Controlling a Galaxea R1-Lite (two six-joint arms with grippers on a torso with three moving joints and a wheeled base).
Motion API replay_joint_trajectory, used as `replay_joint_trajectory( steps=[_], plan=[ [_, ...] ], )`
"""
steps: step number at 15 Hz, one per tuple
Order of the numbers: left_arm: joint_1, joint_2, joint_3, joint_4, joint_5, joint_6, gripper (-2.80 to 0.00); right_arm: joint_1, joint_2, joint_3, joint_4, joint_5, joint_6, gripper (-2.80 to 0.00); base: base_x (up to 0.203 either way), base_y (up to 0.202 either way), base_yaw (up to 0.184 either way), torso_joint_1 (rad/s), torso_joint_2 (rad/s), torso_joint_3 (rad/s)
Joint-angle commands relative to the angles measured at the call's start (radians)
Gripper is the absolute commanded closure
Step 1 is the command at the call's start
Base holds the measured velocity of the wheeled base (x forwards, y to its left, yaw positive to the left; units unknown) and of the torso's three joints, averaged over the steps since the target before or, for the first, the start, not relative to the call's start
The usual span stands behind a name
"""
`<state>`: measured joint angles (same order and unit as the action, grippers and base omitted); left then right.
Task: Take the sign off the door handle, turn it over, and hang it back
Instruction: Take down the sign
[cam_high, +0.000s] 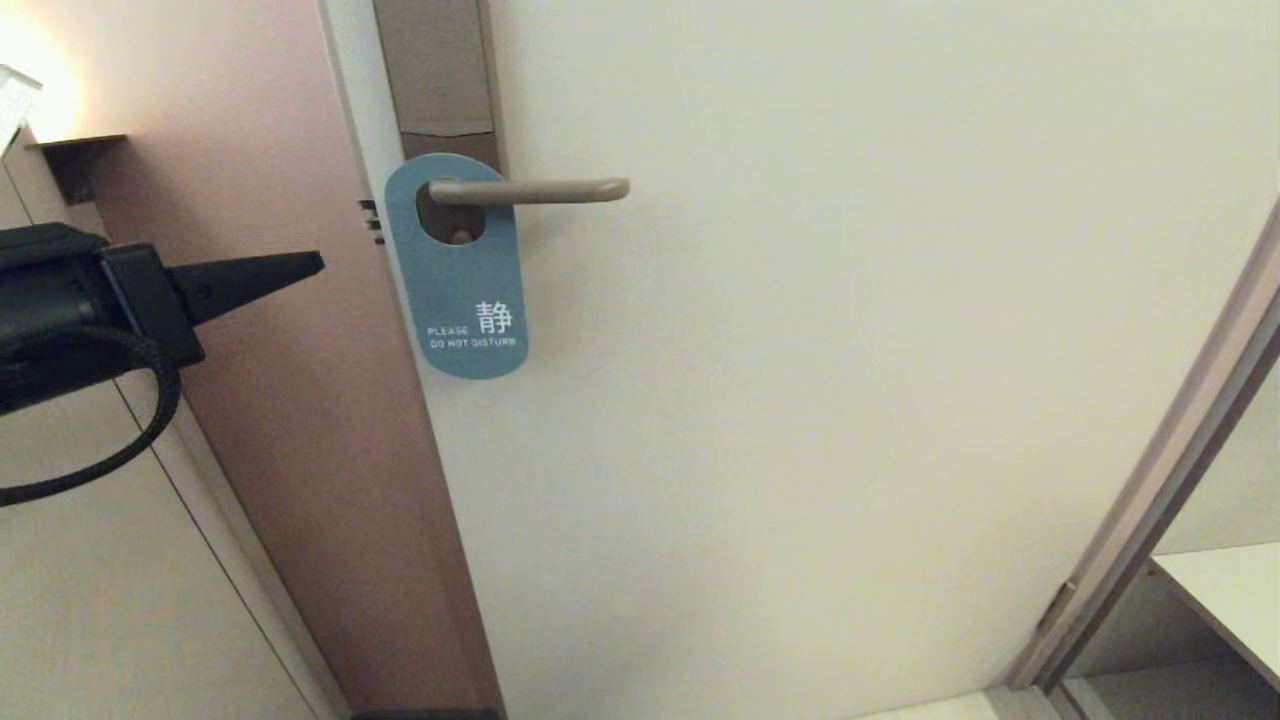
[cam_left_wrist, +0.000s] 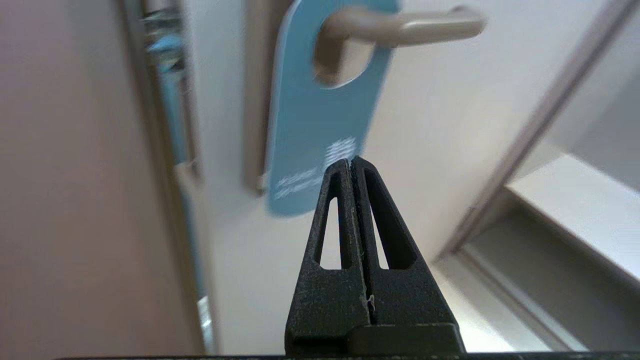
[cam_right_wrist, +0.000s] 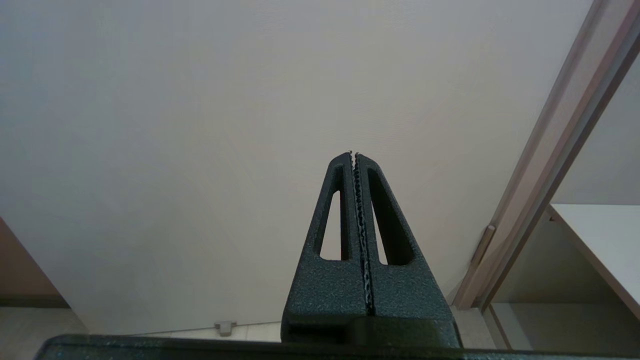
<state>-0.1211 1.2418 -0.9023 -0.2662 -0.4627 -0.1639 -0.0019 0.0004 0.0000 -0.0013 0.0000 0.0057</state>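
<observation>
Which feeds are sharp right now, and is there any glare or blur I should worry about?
Head view: sharp, the blue oblong door sign is readable; a bright lamp glow blows out the top left corner. Left wrist view: sign and beige metal lever handle smeared with blur, shut left pincer crisp. Right wrist view: sharp, evenly lit.

One sign on the door, blue face out, w/ one oval hole near its top. One door handle, a single lever passing thru that hole. One tall backplate behind the lever. One door, pale. Two grippers total: left gripper at the left of the head view, right gripper seen only in its own wrist view, each w/ two fingers pressed together. One black cable loop under the left arm. One door frame edge at right. One pale shelf beyond it. Two lines of English text on the sign, plus one large character.
</observation>
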Motion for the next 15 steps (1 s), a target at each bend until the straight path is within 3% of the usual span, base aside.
replay_joint_trajectory(
  steps=[1, 9, 10, 15],
  plan=[
    [0.0, 0.038, -0.003, -0.007, -0.029, -0.006, 0.0, 0.0, 0.0, 0.0, 0.0, 0.0, 0.0, 0.0, 0.0, 0.0, 0.0, 0.0, 0.0, 0.0],
    [0.006, 0.11, 0.033, -0.008, -0.042, -0.01, 0.0, -0.001, 0.0, 0.0, 0.0, 0.0, 0.0, 0.0, 0.0, 0.0, 0.0, 0.0, 0.0, 0.0],
    [0.006, 0.11, 0.041, -0.011, -0.042, -0.009, -2.8, -0.001, 0.0, 0.0, 0.0, 0.0, 0.0, 0.0, 0.0, 0.0, 0.0, 0.0, 0.0, 0.0],
    [0.005, 0.105, 0.102, -0.095, -0.053, -0.009, -2.8, -0.001, 0.0, 0.0, 0.0, 0.0, 0.0, 0.0, 0.0, 0.0, 0.0, 0.0, 0.0, 0.0]
  ],
)
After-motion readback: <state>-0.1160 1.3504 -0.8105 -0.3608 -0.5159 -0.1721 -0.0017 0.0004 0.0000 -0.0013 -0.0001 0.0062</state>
